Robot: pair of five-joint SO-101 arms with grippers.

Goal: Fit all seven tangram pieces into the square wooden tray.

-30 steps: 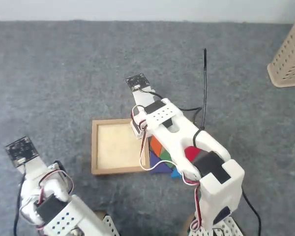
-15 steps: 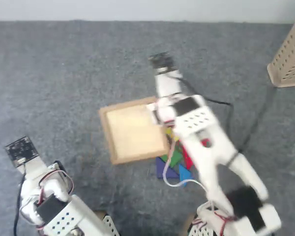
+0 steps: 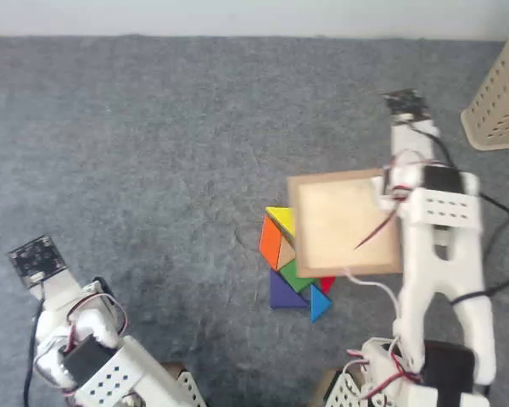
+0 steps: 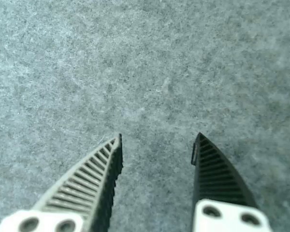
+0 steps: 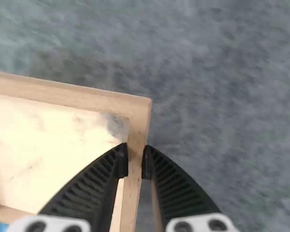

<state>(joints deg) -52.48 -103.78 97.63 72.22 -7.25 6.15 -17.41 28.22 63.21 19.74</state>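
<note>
The right claw (image 5: 134, 162) clamps the rim of the square pale wooden tray (image 3: 339, 220), which hangs slightly skewed and partly over the coloured tangram pieces (image 3: 282, 263). The left claw (image 4: 157, 145) gapes above the grey surface (image 4: 135, 58).

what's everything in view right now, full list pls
wooden tray: one, pale wood, right of centre, held up off the carpet, nothing inside it
tangram pieces: one cluster, with yellow, orange, green, red, purple and blue showing, partly under the tray's left edge and near-left corner
basket: one, beige and slotted, far right edge
carpet: one, grey, under everything
right gripper: one, black fingers, shut on the tray's rim near a corner
left gripper: one, black fingers, open over bare carpet
</note>
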